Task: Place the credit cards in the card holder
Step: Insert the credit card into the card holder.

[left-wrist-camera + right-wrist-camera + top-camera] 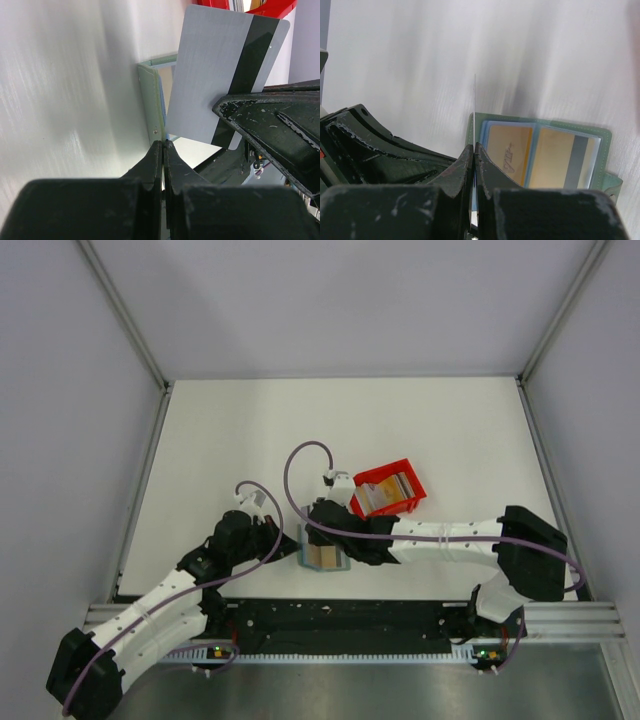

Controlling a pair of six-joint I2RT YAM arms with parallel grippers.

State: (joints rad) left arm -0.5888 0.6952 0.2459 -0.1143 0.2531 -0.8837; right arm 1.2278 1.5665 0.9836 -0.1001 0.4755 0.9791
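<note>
Overhead, both arms meet at the card holder [304, 558], which lies opened flat on the table [450, 430] just ahead of the bases and near the red bin [390, 471], where further credit cards [385, 492] stand; the right gripper [474, 148] is clamped on a grey card [210, 70] with a dark stripe, held upright on its edge; the left gripper [163, 146] has its jaws pressed together at the holder's green rim, and whether a fold of the cover is caught between them cannot be told, since the tips hide that spot; critical relation: from the right wrist the held card shows only as a thin vertical line above the holder's left border, so the pockets lie to the right of the card's plane and below it; the card's long axis, parallel to its stripe, runs steeply down toward the holder, so the coming move is probably a small sideways shift and a descent into a pocket mouth; the right arm is the nearer for this, the left serving at most as a brace; view differences: the right wrist alone shows two tan cards [510, 152] seated in the pale blue pockets; the left wrist alone shows the grey card's broad face and stripe; the overhead view alone shows how both arms reach in
</note>
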